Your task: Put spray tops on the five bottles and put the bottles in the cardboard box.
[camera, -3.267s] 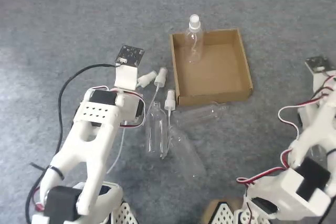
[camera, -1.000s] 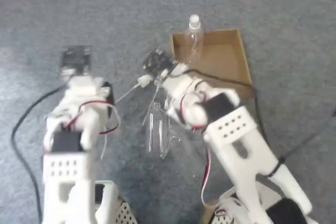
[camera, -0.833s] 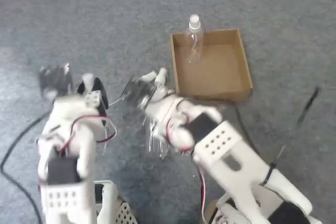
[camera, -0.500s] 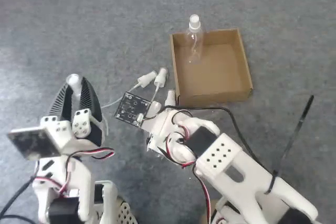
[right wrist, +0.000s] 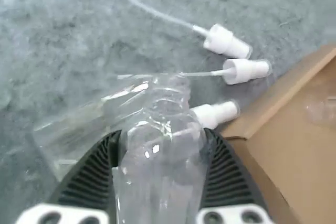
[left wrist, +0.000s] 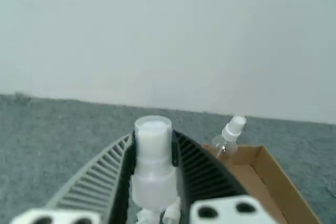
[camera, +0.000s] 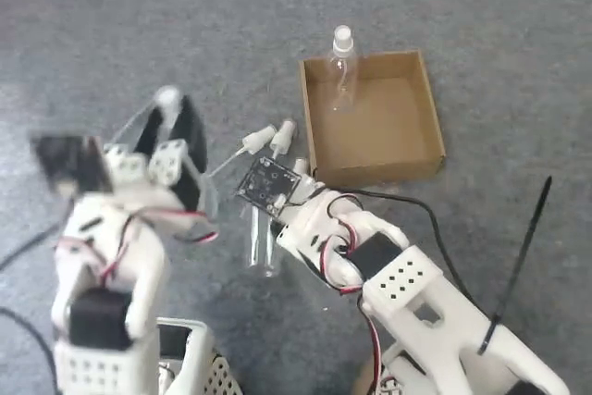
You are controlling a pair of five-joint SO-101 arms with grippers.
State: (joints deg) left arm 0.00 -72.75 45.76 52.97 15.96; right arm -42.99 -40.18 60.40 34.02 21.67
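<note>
Two items are held: a white plastic spray top is gripped by the left claw, a clear plastic bottle by the right claw.

The fingers clamp a white spray top upright (a capped bottle stands at the cardboard box beyond).

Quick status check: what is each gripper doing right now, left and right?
Left gripper: closed, holding a spray top.
Right gripper: closed, holding a clear bottle.
</note>
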